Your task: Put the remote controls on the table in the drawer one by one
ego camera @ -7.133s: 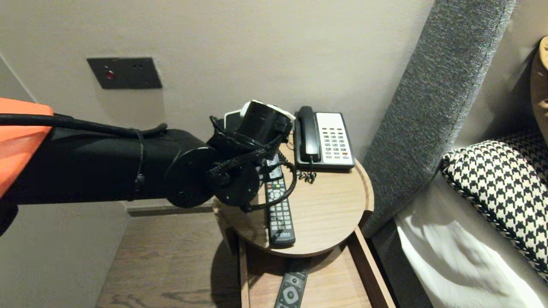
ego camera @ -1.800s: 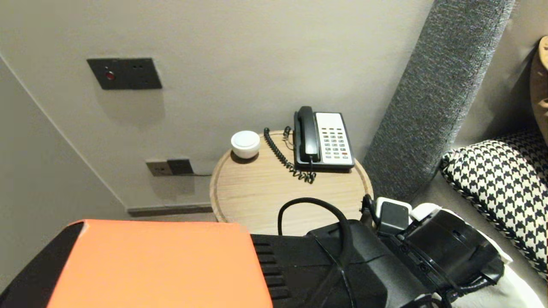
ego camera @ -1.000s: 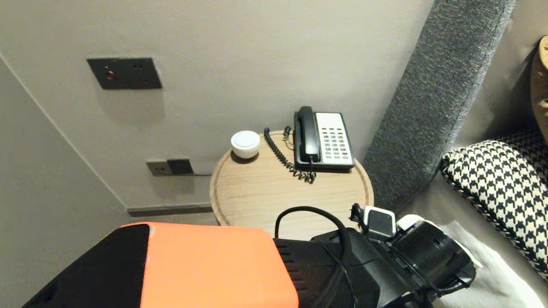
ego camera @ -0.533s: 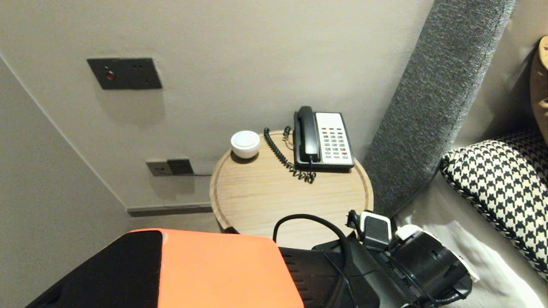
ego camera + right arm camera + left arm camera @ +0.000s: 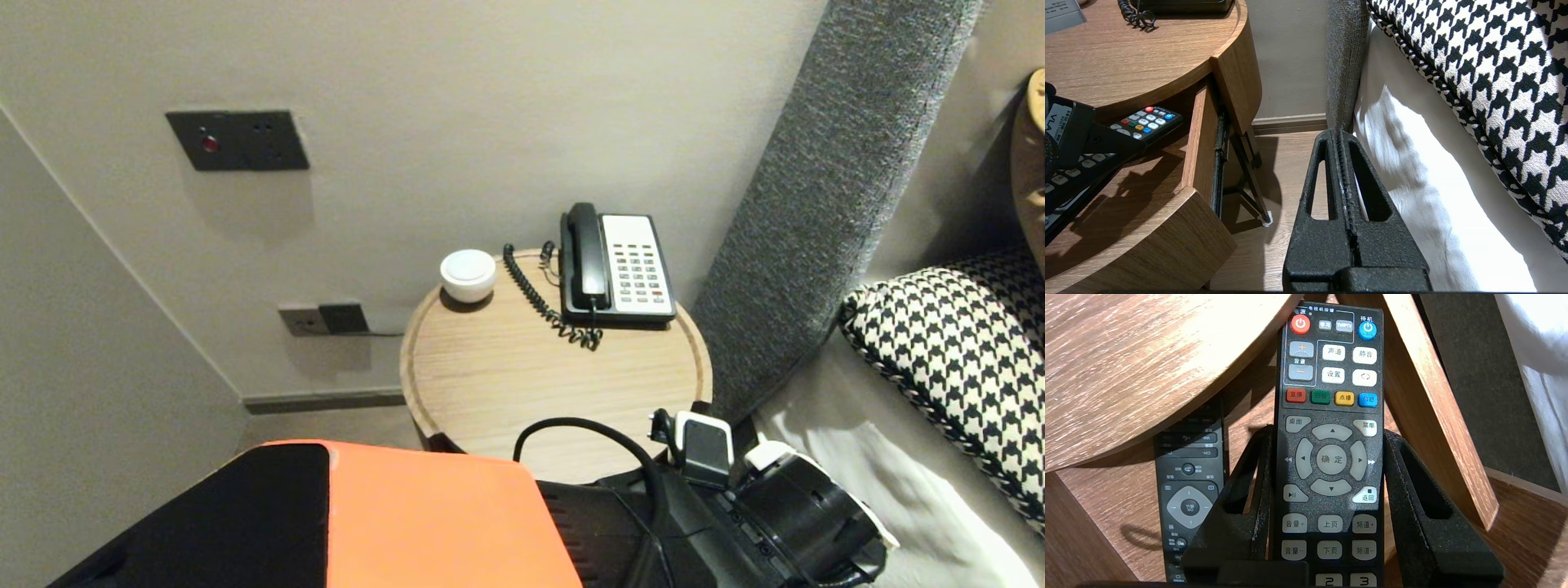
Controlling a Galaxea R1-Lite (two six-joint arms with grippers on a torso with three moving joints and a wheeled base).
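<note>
While the left hand [image 5: 1329,435] hangs over the open wooden drawer [image 5: 1433,416] of the bedside stand, its two black fingers [image 5: 1412,490] press against the long sides of a black rectangular remote control with grey keys and coloured buttons [image 5: 1331,375], at about the ring of arrow keys. The hand is thus closed to a middling width on that remote. The remote's key face looks up toward the wrist. Its end with the red and blue power buttons is close beside the edge of the round light-wood worktop [image 5: 555,384]. In the right wrist view the remote slants above the drawer's floor and throws a shadow on it.

A slimmer black remote control with a round navigation pad [image 5: 1190,490] lies flat on the drawer floor, beside the held one and partly under the worktop's overhang.

On the worktop, well apart from the hand, stand a black-and-white desk telephone with a coiled cord [image 5: 616,265] and a small white round puck [image 5: 468,275].

The right hand [image 5: 1340,136] is parked low between the stand and the bed, its fingers pressed together, next to the white bed sheet [image 5: 1404,196] and a black-and-white houndstooth pillow [image 5: 1486,65].
</note>
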